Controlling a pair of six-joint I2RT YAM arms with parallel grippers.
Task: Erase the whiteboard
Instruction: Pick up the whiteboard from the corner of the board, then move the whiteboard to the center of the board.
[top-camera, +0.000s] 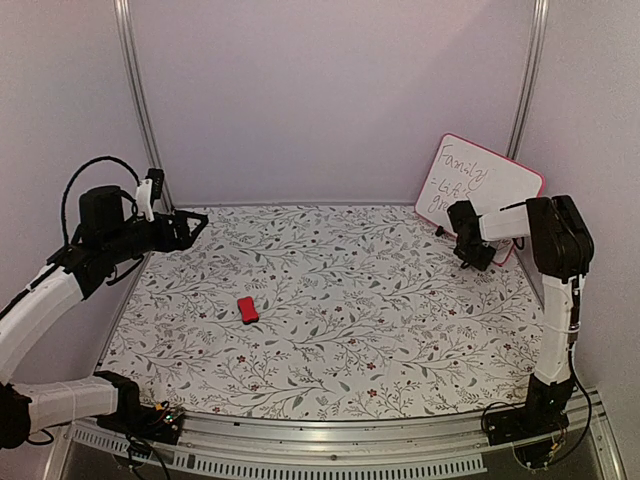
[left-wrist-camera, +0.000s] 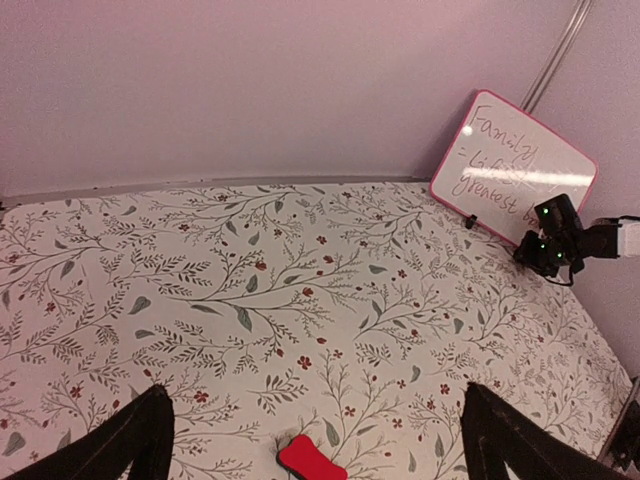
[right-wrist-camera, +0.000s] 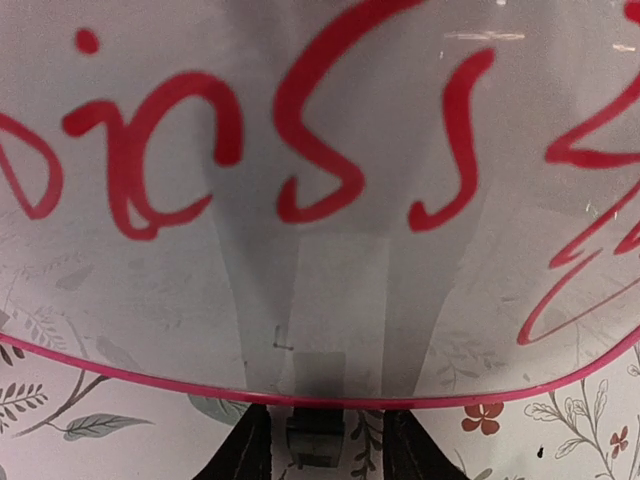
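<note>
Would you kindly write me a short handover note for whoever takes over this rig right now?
Left pincer: open, empty, raised over the table's left side.
Right pincer: jaws apart, at the whiteboard's lower edge; no grip seen.
Whiteboard: propped in the far right corner, red writing intact.
Red eraser: lying mid-table, unheld.
Done: nothing erased. To do: pick up the eraser, wipe the board.

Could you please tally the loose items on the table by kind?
Whiteboard: 1
Red eraser block: 1
Total: 2
</note>
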